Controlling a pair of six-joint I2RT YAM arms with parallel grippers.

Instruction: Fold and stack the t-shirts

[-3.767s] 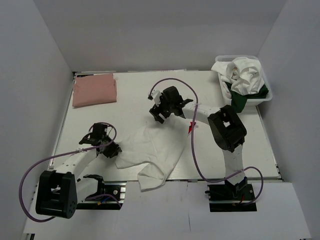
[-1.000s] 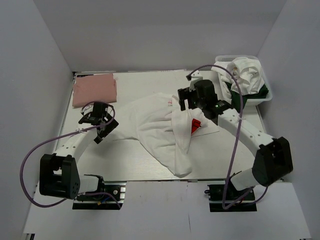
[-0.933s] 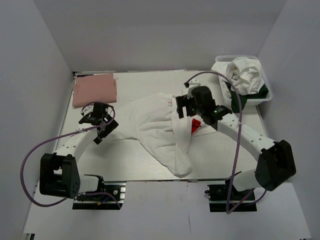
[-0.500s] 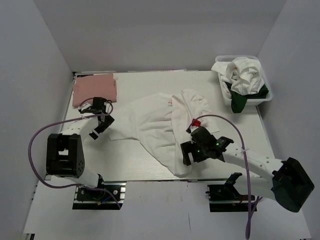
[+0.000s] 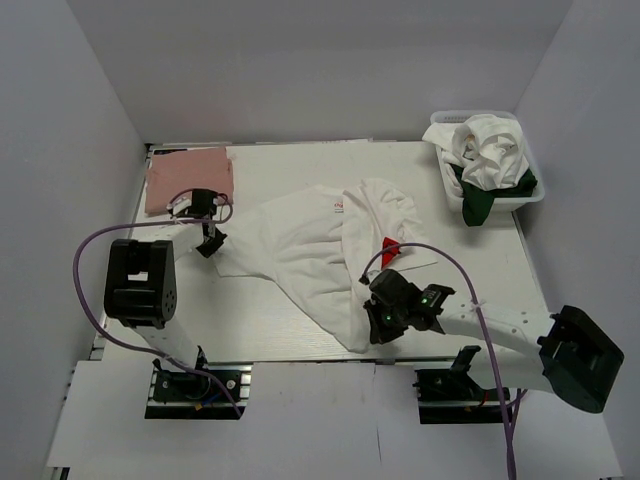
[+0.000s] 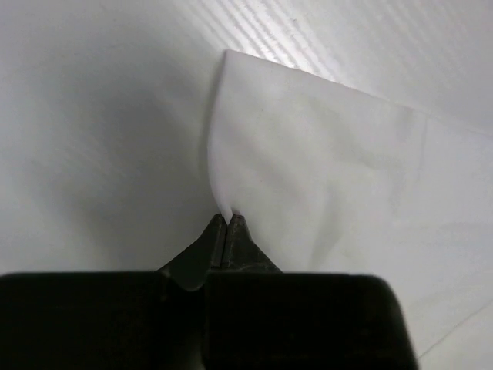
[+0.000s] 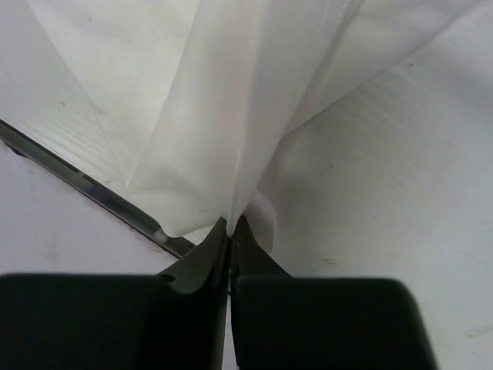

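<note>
At far left, one salmon-pink t-shirt [image 5: 188, 178] lies folded in the back corner of the surface [image 5: 250, 320]. Just in front of it, my left pincer [image 5: 209, 243] is clamped shut on the left corner of the large white t-shirt [image 5: 300, 250]; the wrist view shows cloth nipped between its tips [image 6: 227, 223]. That one shirt sprawls rumpled across the middle, with a bit of red print [image 5: 388, 247] showing. My right pincer [image 5: 374, 325] is closed on its near hem, close to the front edge. To do this well, I judge I should draw both corners apart evenly, keeping the cloth low and taut until it lies flat. At far right, one basket [image 5: 530, 195] holds bunched white [image 5: 490, 150] and dark green [image 5: 480, 205] tees; how many I cannot tell.
</note>
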